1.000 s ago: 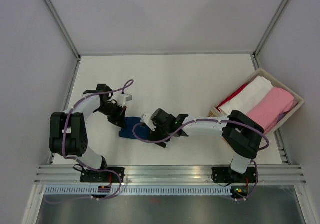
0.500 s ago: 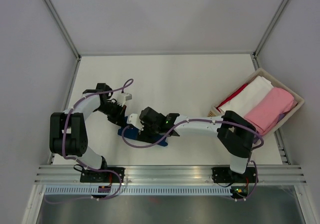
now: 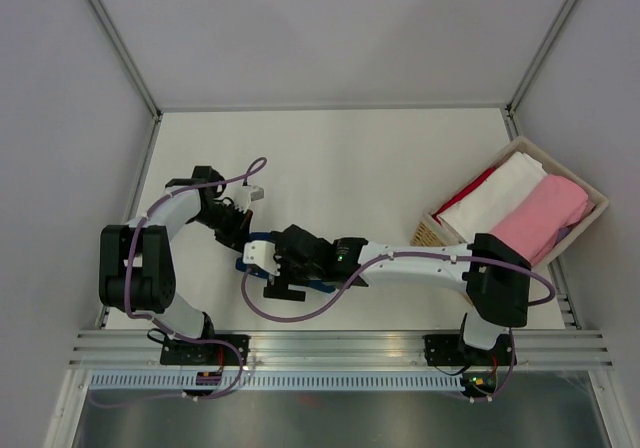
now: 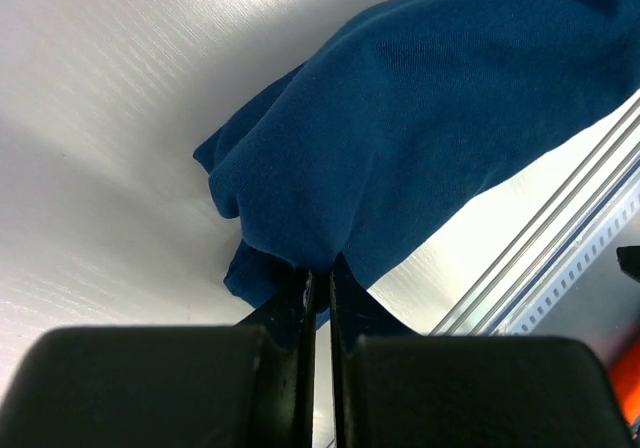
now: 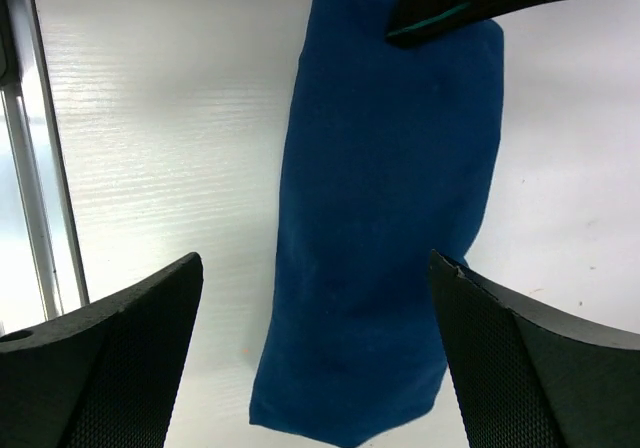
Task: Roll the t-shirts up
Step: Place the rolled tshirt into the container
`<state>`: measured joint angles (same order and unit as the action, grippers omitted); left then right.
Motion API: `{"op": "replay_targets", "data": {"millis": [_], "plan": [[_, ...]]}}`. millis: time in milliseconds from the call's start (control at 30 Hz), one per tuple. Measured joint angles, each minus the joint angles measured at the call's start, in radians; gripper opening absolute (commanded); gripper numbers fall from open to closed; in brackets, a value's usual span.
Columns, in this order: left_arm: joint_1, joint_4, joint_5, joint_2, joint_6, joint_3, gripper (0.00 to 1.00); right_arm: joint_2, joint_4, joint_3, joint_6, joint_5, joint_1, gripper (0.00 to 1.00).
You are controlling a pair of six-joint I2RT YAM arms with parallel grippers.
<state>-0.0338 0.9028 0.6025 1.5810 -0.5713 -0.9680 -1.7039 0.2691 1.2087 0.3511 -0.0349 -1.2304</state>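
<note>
Top view: the left arm is bent at the elbow, and the right arm is stretched low toward the left. The left gripper (image 3: 238, 236) and the right gripper (image 3: 272, 268) meet at the navy t-shirt (image 3: 262, 238), near the tabletop's (image 3: 350, 158) near edge, left of the middle.

Left wrist view: the left gripper (image 4: 318, 280) is almost closed and pinches a crumpled end of the navy t-shirt (image 4: 400, 138).

Right wrist view: the right gripper (image 5: 315, 268) is spread wide above the navy t-shirt (image 5: 390, 198), which lies flat as a long folded band.

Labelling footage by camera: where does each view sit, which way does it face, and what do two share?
Top external: above and behind the robot, looking down at the table; left arm and right arm show whole.
Left wrist: on that arm, looking along the left gripper, shut on the navy t-shirt.
Right wrist: on that arm, looking down past the open right gripper at the navy t-shirt.
Shared: both wrist views show that t-shirt.
</note>
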Motion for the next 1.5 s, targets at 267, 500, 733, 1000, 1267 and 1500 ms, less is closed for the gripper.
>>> {"op": "replay_targets", "data": {"millis": [267,500,733,1000,1267,1500], "plan": [[0.0,0.001,-0.002,0.0,0.002,-0.003,0.03,-0.114,-0.011,0.017,-0.016,0.009,0.025,0.98],[0.0,0.003,-0.008,0.008,0.002,-0.024,0.06,-0.19,-0.01,0.049,-0.014,0.043,0.106,0.98],[0.004,0.007,-0.014,0.031,0.002,-0.04,0.06,-0.218,-0.032,0.039,-0.037,0.141,0.172,0.98],[0.043,0.008,-0.01,0.053,0.003,-0.066,0.23,-0.259,-0.054,0.037,-0.06,0.214,0.193,0.94],[0.092,0.0,0.041,0.095,0.021,-0.112,0.36,-0.259,-0.061,0.033,-0.071,0.226,0.196,0.9],[0.09,-0.001,0.091,0.138,0.032,-0.134,0.38,-0.261,-0.062,0.033,-0.071,0.23,0.197,0.9]]}}
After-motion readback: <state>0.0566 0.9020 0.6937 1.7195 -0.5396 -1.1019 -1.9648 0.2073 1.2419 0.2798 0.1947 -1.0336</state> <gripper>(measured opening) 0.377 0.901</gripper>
